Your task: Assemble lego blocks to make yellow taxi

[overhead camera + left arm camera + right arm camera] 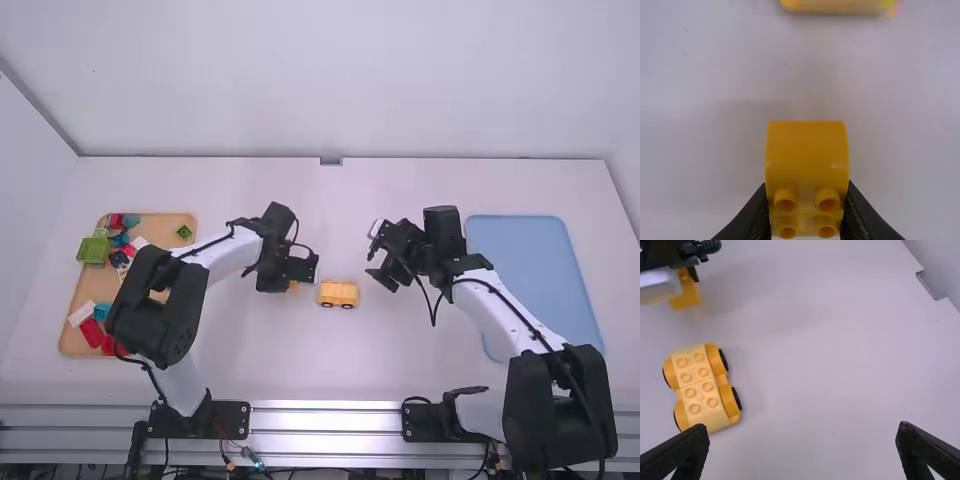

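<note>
In the high view my left gripper (300, 284) is left of the yellow car base (338, 293), close beside it. In the left wrist view my left gripper (805, 212) is shut on a yellow block (807, 155), whose studs face the camera. The same block (686, 294) hangs from that gripper in the right wrist view. The studded car base (699, 385) has black wheels at its sides. My right gripper (378, 270) is right of the base; in the right wrist view the right gripper (802, 445) stands wide open and holds nothing.
A wooden tray (72, 310) at the far left holds several coloured blocks and a green container (94, 250). Behind the right arm lies a blue tray (520, 260). A small metal bracket (331, 161) sits at the table's far edge.
</note>
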You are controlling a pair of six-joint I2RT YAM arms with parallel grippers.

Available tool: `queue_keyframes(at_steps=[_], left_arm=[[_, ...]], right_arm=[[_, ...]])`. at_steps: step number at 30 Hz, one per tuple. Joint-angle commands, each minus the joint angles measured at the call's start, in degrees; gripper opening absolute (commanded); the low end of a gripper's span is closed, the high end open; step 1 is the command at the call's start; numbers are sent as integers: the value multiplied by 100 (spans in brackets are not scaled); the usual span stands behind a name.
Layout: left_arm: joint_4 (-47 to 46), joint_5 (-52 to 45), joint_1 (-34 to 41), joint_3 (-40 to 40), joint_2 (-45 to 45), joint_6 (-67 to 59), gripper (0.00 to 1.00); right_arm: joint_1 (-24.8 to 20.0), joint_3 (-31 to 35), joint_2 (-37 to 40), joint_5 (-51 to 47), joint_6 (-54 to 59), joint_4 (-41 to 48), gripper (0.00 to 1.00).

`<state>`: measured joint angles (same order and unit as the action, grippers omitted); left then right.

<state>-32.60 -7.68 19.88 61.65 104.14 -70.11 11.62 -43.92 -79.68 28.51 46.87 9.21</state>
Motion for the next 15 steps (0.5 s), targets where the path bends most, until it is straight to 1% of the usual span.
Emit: queue_keyframes(at_steps=[1,6,12,13,14,15], left_arm=[[63,-372,-22,-20,136,15,2],[39,-127,-28,-15,393,20,1],[-11,-306,-26,-17,431,83,1],[13,-337,-26,-17,431,212,6],[13,-341,-26,-15,431,225,8],[15,-350,-26,-17,431,275,18]], right_arm=[[-7,-111,61,164,-13,20,99],[-7,-111,61,164,-39,28,99],[9,-111,61,166,-37,22,99],[-11,-111,61,166,-37,15,99],[-11,-111,61,166,-37,13,99],[-13,-111,61,164,-37,4,99]])
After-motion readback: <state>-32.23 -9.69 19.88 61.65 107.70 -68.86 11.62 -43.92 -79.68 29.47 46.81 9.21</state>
